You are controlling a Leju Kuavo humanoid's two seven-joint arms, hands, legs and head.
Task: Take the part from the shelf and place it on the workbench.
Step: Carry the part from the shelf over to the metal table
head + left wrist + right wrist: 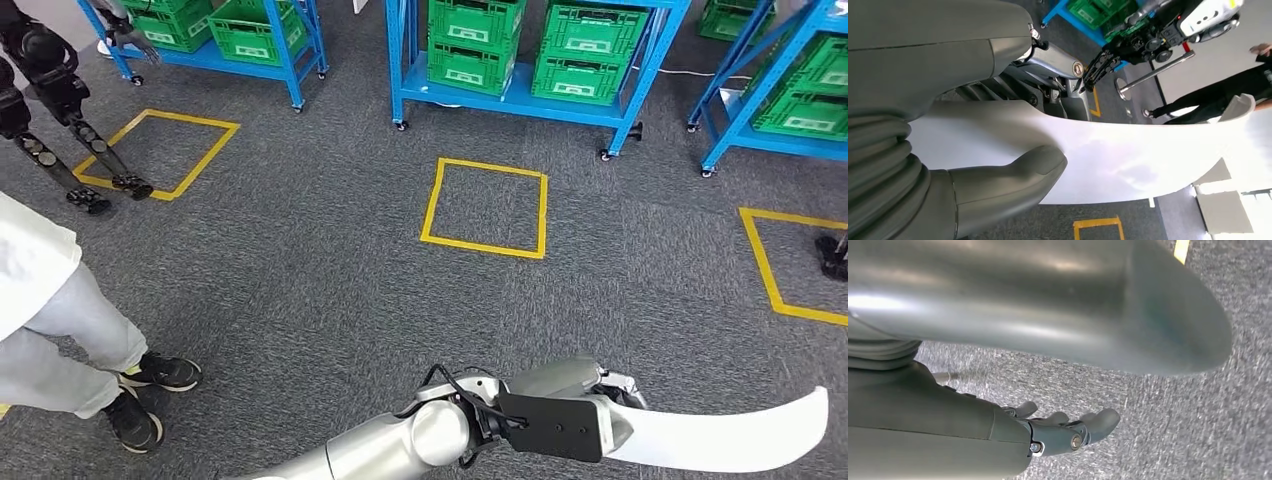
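Gripped in the left hand [590, 400], at five o'clock low in the head view, the curved white part [730, 435] juts toward three o'clock over grey carpet [300, 270]. Right hand [1068, 427] hangs with fingers loosely apart, holding nothing. Blue shelves [520, 95] with green crates [475, 40] stand at twelve o'clock.

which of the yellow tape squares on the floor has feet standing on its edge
The left yellow square: another robot's dark feet rest on its near edge. The middle square has nothing on it, and the right one is cut off.
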